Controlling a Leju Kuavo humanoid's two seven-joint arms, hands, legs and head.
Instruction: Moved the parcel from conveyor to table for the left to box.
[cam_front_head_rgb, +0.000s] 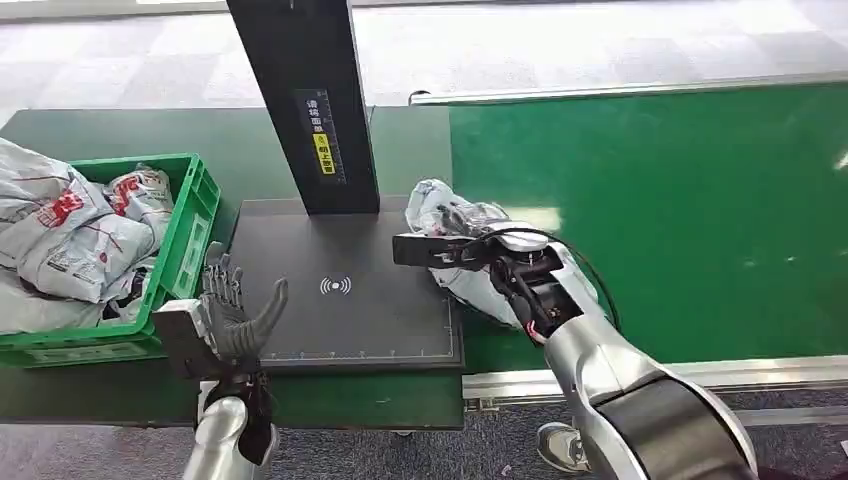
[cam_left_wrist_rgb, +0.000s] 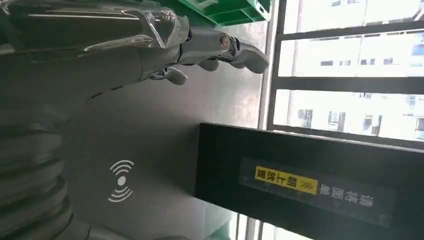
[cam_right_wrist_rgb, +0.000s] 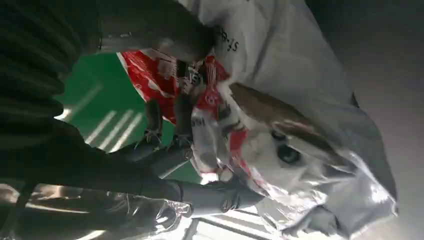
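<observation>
A grey plastic parcel (cam_front_head_rgb: 455, 245) with red print lies half on the black scanner pad (cam_front_head_rgb: 340, 300) and half on the green conveyor belt (cam_front_head_rgb: 680, 220). My right hand (cam_front_head_rgb: 480, 250) grips it from above; in the right wrist view the dark fingers (cam_right_wrist_rgb: 165, 135) curl around the crumpled parcel (cam_right_wrist_rgb: 300, 115). At the pad's left front corner my left hand (cam_front_head_rgb: 235, 310) stands upright, fingers spread and holding nothing. The left wrist view has that hand (cam_left_wrist_rgb: 200, 45) stretched out over the grey pad.
A green crate (cam_front_head_rgb: 170, 260) at the left holds several grey parcels (cam_front_head_rgb: 70, 230). A black scanner post (cam_front_head_rgb: 310, 100) rises from the back of the pad. The conveyor's metal rail (cam_front_head_rgb: 650, 375) runs along the front right.
</observation>
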